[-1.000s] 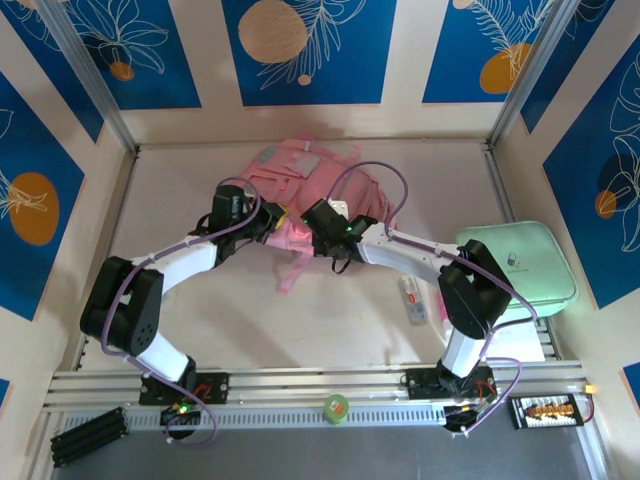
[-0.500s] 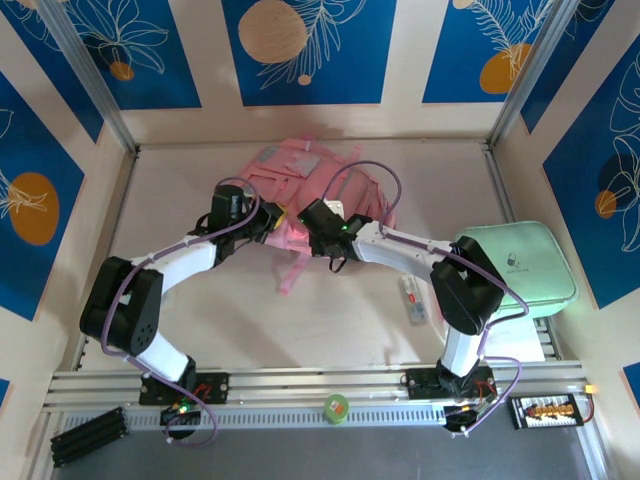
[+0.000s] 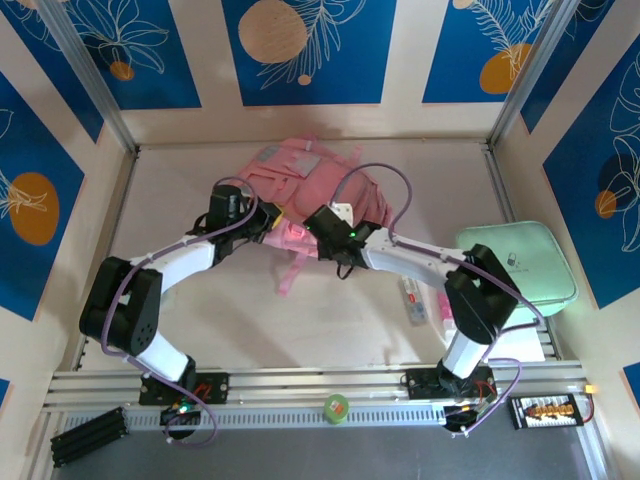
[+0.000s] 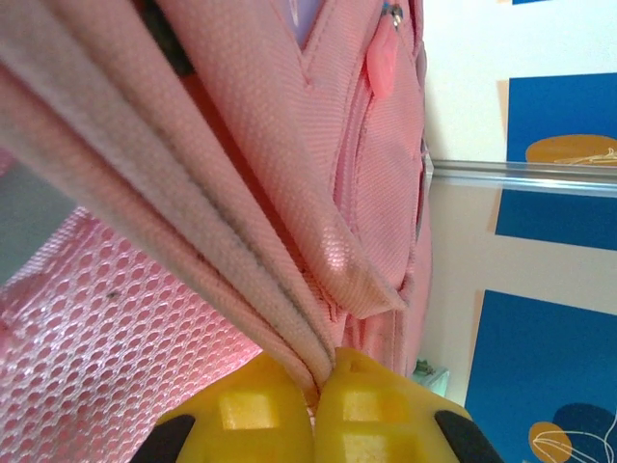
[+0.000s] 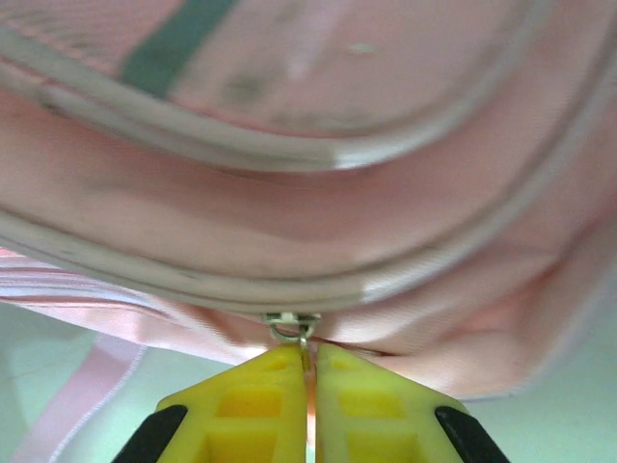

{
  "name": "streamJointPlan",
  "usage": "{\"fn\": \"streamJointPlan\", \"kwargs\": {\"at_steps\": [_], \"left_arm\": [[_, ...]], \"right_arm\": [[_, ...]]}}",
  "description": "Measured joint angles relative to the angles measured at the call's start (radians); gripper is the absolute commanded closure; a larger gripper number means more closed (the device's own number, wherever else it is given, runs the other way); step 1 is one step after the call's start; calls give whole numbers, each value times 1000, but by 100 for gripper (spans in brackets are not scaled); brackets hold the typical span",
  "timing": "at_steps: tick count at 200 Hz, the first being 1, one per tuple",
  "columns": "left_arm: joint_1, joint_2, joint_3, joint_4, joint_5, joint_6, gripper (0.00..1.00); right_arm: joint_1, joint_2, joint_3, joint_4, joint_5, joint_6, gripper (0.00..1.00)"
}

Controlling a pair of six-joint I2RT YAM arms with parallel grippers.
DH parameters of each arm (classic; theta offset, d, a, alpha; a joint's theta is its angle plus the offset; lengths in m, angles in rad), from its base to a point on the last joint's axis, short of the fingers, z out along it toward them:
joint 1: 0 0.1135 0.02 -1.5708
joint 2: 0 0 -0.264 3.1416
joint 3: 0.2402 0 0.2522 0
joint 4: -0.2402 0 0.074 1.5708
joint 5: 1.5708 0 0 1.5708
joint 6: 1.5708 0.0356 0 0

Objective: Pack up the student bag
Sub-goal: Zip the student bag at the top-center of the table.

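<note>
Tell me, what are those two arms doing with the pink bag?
Left pincer shut on a fabric edge of the student bag. Right pincer shut on its zip pull. Mint-green case lies off to the right, not in the way.

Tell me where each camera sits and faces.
Top external: above and behind, looking down at the table; both arms show.
Left wrist: on its arm, looking along the left pincer, shut on a student bag fold.
Right wrist: on its arm, looking along the right pincer, shut on the zipper pull.
All share the bag.
</note>
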Motion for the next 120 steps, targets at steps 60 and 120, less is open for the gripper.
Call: {"fn": "streamJointPlan", "kwargs": {"at_steps": [60, 120], "left_arm": [[27, 10, -13, 5, 8, 46, 80], [118, 45, -11, -48, -11, 183, 48]], "right_arm": [[-121, -71, -59, 45, -101, -66, 100], [-144, -70, -63, 146, -399, -187, 100]]}}
